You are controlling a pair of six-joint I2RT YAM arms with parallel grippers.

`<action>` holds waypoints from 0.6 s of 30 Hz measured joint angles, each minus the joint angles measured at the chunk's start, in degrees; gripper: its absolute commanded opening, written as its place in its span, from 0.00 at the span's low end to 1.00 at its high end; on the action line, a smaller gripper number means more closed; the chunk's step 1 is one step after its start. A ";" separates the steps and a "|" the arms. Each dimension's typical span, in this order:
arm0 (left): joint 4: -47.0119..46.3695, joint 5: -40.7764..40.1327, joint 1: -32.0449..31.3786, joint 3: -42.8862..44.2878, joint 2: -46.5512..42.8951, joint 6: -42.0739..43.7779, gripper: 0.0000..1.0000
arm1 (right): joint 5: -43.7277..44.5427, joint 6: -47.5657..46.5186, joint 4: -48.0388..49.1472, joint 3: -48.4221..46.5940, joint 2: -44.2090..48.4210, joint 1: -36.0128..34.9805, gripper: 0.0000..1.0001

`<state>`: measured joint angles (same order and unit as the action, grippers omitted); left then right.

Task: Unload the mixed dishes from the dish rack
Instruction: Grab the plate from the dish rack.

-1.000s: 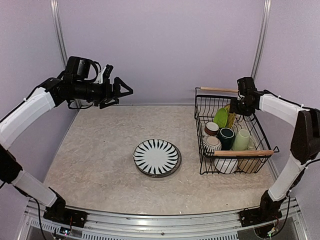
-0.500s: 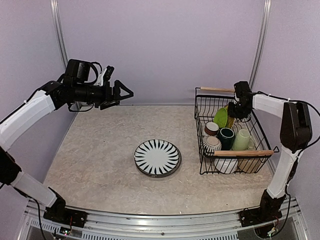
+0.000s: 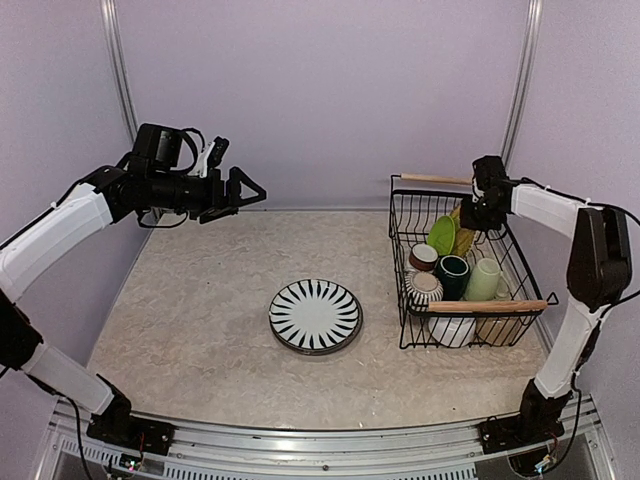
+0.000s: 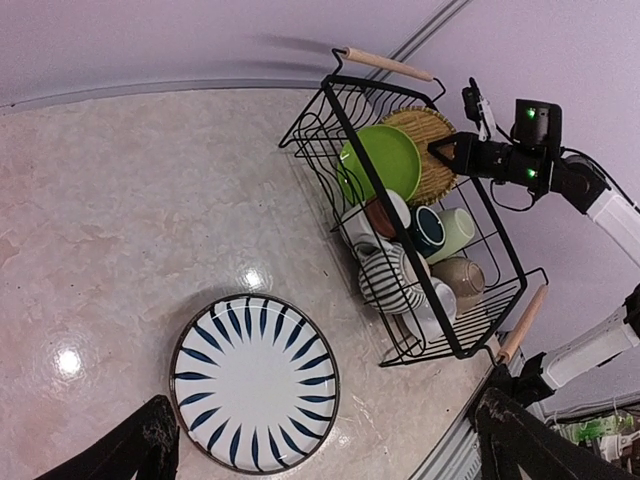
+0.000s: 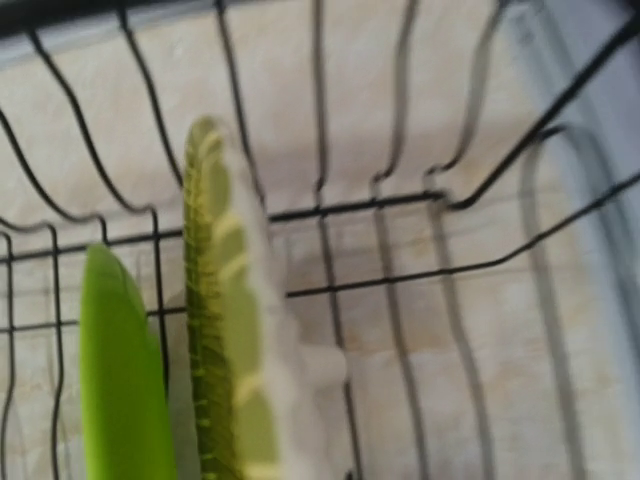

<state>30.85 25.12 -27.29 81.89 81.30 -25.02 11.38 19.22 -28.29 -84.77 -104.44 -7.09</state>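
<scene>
L gripper fingers wide apart, high over table far-left; R gripper pinched together at rim of yellowish plate — actual hold unclear; plate upright in dish rack, far end; striped plate flat mid-table — outside rack.

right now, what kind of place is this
Probably a robot test booth, not a kitchen: plain lilac walls, two arms bolted to a metal rail, and a dish rack staged on a stone-look tabletop.
</scene>
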 measured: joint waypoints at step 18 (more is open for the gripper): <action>-0.57 7.45 1.40 0.00 4.61 -3.04 0.99 | -2.58 5.70 12.85 22.38 36.41 -0.31 0.00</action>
<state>30.28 32.58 -25.89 81.89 85.91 -28.05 8.80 24.93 -15.44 -62.39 -68.03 -7.40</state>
